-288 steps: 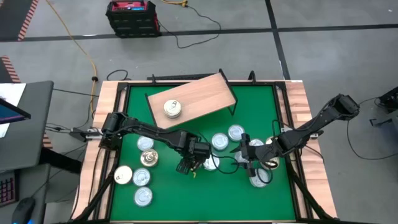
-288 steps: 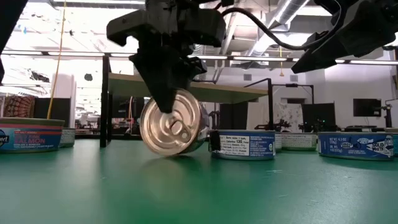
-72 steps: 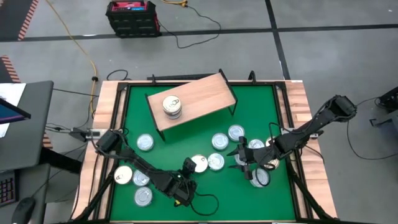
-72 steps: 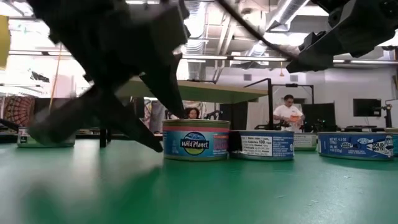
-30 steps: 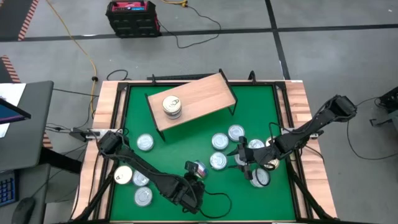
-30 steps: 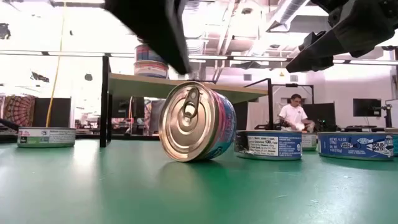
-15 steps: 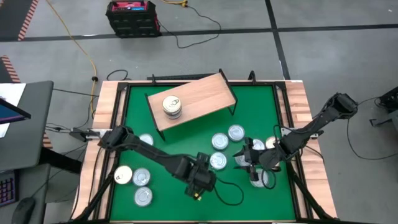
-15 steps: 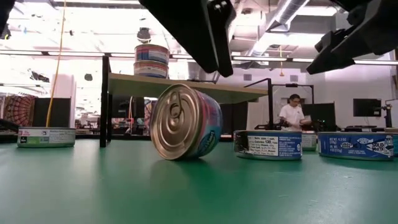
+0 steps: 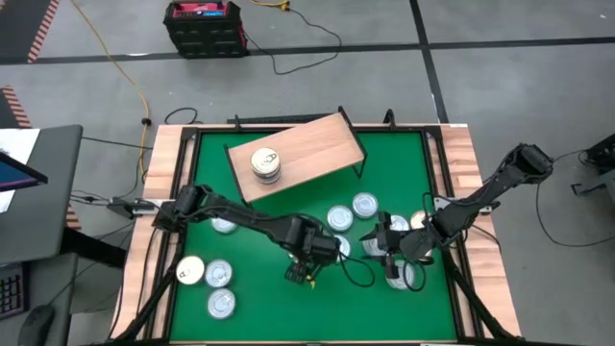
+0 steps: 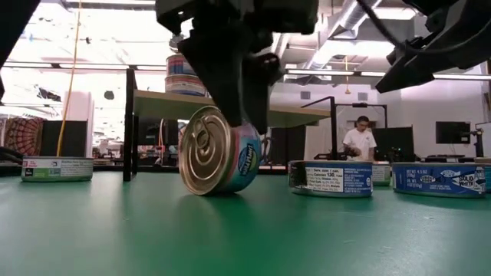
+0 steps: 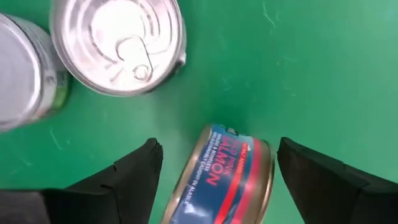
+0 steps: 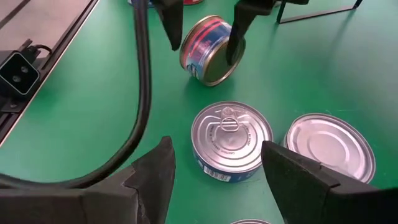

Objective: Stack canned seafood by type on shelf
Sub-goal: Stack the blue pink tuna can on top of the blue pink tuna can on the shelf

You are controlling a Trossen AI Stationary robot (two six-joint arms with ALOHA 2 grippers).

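A salmon can [image 10: 217, 151] stands on its edge on the green table [image 10: 245, 230], its gold pull-tab lid facing the camera, and the left gripper [image 10: 234, 100] hangs over it with dark fingers [image 10: 257, 96] spread to either side. Behind the can stands the shelf [image 10: 230, 103], bearing a stack of two cans [image 10: 187, 75]. Flat cans [image 10: 330, 178] lie right of the tipped can, another [image 10: 57, 169] lies left, and a person [image 10: 358, 142] sits far behind.

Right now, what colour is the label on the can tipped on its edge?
Blue with a red band and red lettering, on the tipped can; the left wrist view shows it best.
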